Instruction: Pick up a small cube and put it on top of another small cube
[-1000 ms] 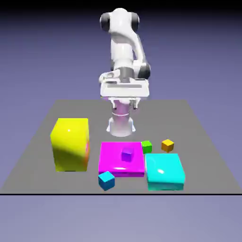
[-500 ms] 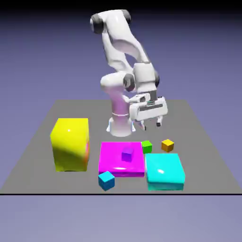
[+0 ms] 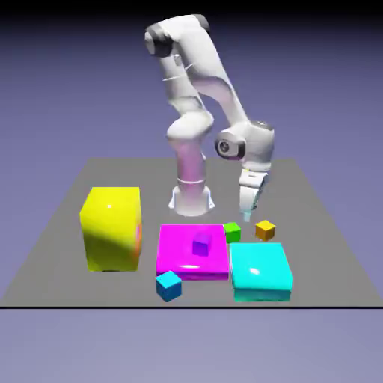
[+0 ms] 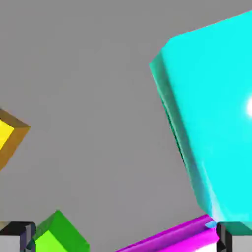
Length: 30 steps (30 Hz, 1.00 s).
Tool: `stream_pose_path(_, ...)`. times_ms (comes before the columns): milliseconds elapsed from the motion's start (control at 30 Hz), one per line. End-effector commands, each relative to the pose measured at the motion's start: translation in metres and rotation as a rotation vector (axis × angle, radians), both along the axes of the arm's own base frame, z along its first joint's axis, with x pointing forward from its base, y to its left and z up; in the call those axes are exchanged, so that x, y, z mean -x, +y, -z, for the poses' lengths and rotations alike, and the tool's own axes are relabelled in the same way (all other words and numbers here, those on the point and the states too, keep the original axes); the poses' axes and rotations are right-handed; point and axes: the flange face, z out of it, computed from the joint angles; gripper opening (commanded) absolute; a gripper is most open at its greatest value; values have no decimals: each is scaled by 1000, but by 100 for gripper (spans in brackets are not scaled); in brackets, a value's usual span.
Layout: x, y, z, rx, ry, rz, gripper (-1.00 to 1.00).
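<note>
My tool [image 3: 250, 212] hangs wide open and empty just above the tiny green cube [image 3: 233, 232], beside the orange cube [image 3: 265, 230], mid-table [image 3: 322, 224].

No readable text, labels, brands, numbers or signs in either view. Cube and block faces were plain colour, unmarked. Arm casing bore no legible marking. Surface and backdrop were blank.
</note>
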Motion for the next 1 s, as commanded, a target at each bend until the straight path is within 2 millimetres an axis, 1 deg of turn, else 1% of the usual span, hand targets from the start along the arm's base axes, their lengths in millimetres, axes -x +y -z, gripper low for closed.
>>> stream_pose_path(0,6,2,5,25,10,-36,0)
stream_pose_path(233,44,9,38,211,57,-290,0)
stream_pose_path(467,75,6,62,406,69,-537,0)
stream_pose_path(500,75,6,62,406,69,-537,0)
stream_pose_path(600,72,4,76,406,63,-535,0)
stream_pose_path(733,69,-3,97,407,62,-535,0)
stream_pose_path(900,68,-16,126,406,70,-537,0)
stream_pose_path(933,68,-16,126,406,70,-537,-100)
stream_pose_path(967,68,-16,126,406,70,-537,-100)
